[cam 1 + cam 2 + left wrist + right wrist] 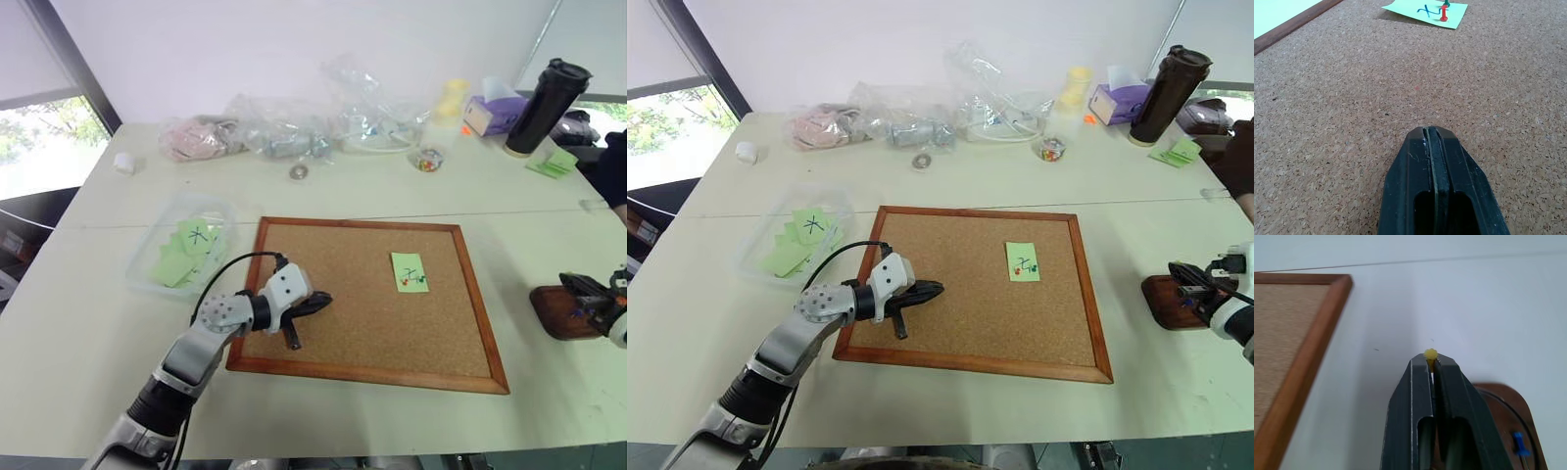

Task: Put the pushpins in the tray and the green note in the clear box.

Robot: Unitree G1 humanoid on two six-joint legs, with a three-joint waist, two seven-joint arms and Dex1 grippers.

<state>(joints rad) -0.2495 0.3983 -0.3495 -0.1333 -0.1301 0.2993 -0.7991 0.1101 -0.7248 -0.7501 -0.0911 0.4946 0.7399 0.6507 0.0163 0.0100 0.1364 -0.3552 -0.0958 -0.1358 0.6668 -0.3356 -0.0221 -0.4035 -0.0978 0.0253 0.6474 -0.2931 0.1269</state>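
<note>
The green note [409, 272] lies on the corkboard [353, 323], held there by a red pushpin [1443, 13] and a green pushpin [1446, 3]. My left gripper [318, 302] rests shut and empty low over the cork, well short of the note. Off the board's right edge, my right gripper [1431, 361] is shut on a yellow pushpin [1430, 354], just above the dark reddish-brown tray [554, 313]. A blue pushpin [1519, 443] lies in that tray. The clear box [147, 245] stands left of the board with several green slips inside.
Along the table's far side lie clear plastic bags [294, 132], a small clear cup of coloured bits [427, 162], a tissue box [493, 110], a black tumbler [547, 108] and a green sticky pad [554, 162]. A person's dark sleeve [617, 166] shows at the right edge.
</note>
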